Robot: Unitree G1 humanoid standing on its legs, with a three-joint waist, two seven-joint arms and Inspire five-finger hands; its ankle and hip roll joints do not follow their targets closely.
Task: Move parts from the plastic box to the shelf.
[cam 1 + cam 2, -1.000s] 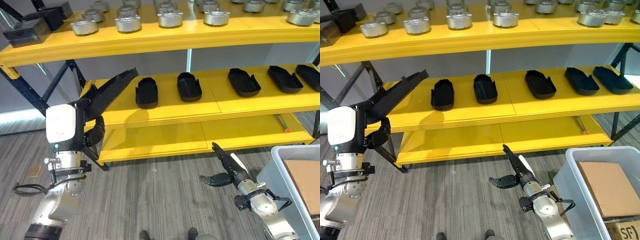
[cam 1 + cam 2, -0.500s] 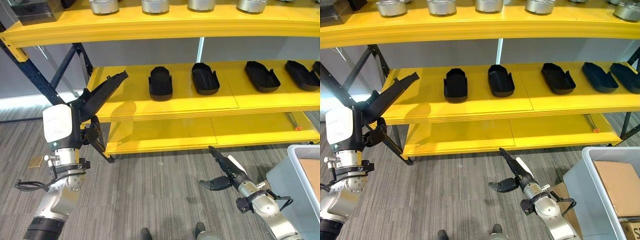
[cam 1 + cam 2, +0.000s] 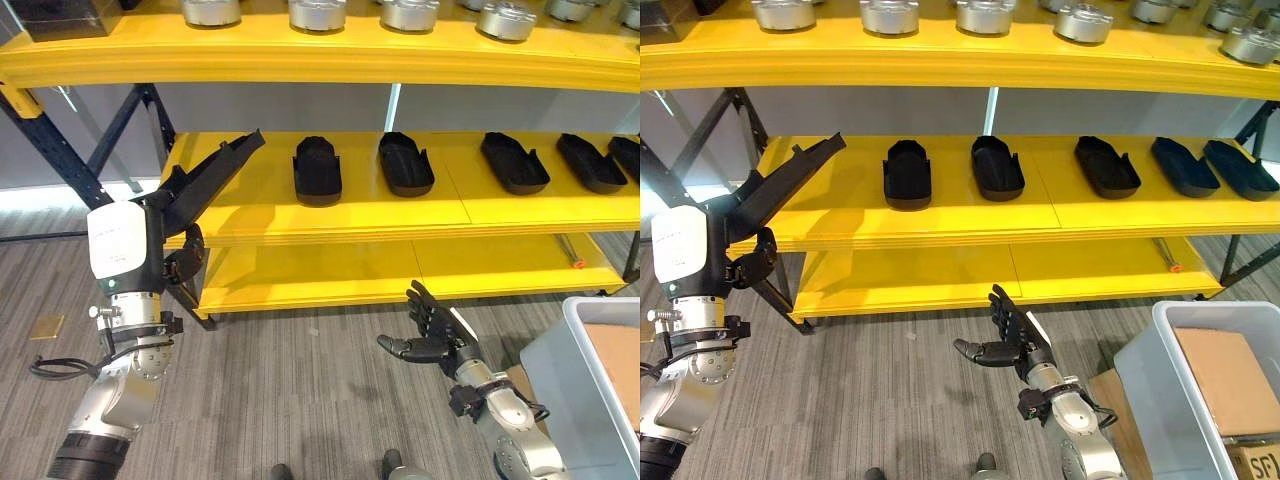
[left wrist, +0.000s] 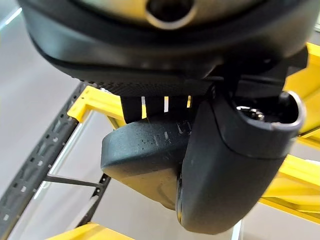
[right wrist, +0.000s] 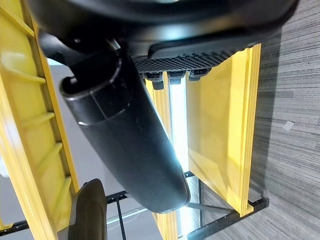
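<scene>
My left hand (image 3: 183, 262) is shut on a long black moulded part (image 3: 215, 172) and holds it raised, slanting up toward the left end of the yellow middle shelf (image 3: 400, 212). The part's tip is just above the shelf's left corner. In the left wrist view the part (image 4: 142, 157) shows beyond the thumb (image 4: 232, 170). Several matching black parts (image 3: 318, 170) lie in a row along that shelf. My right hand (image 3: 432, 336) hangs low over the floor before the shelf, open and holding nothing. The grey plastic box (image 3: 1162, 372) stands at the lower right.
A cardboard sheet (image 3: 1226, 368) lies in the box. Round metal parts (image 3: 317, 13) line the top shelf. A lower yellow shelf (image 3: 330, 275) sits near the floor. Blue diagonal braces (image 3: 130, 120) stand at the rack's left end. Grey carpet (image 3: 300, 400) spreads before the rack.
The right hand has turned from edge-on to fingers spread upward and drifted slightly left. The left hand still holds the black part, lowered a little. The camera has shifted.
</scene>
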